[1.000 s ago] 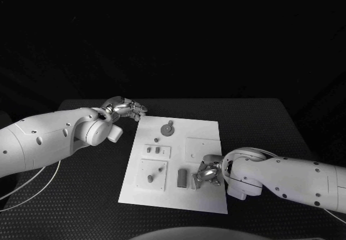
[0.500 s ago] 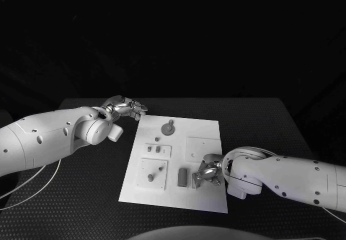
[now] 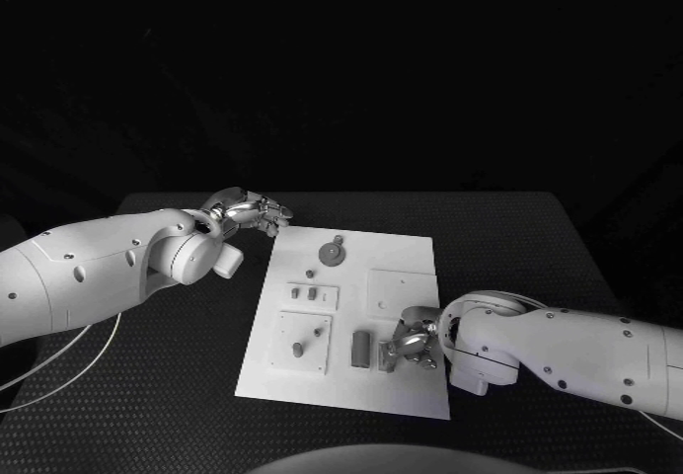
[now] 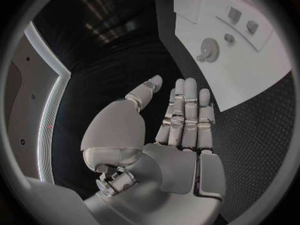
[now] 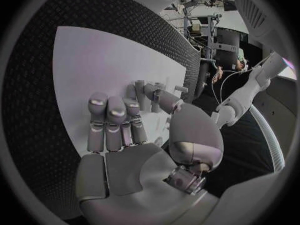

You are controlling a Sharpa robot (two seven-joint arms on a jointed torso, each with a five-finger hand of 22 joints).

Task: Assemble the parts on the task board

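Assembly barely begun: parts (image 3: 361, 347) loose on task board (image 3: 403, 259); right hand (image 3: 413, 343) fingers down on 1 near the right edge, grasp unclear; left hand (image 3: 254, 211) open, empty, off the far-left corner.

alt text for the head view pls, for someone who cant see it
A white task board lies mid-table with small grey parts on it. The right hand rests over parts at its near right edge; the left hand hovers off its far left corner.

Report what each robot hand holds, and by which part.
Left robot hand holds nothing; its fingers are extended beside the task board. Right robot hand sits over the grey parts; any hold cannot be told.
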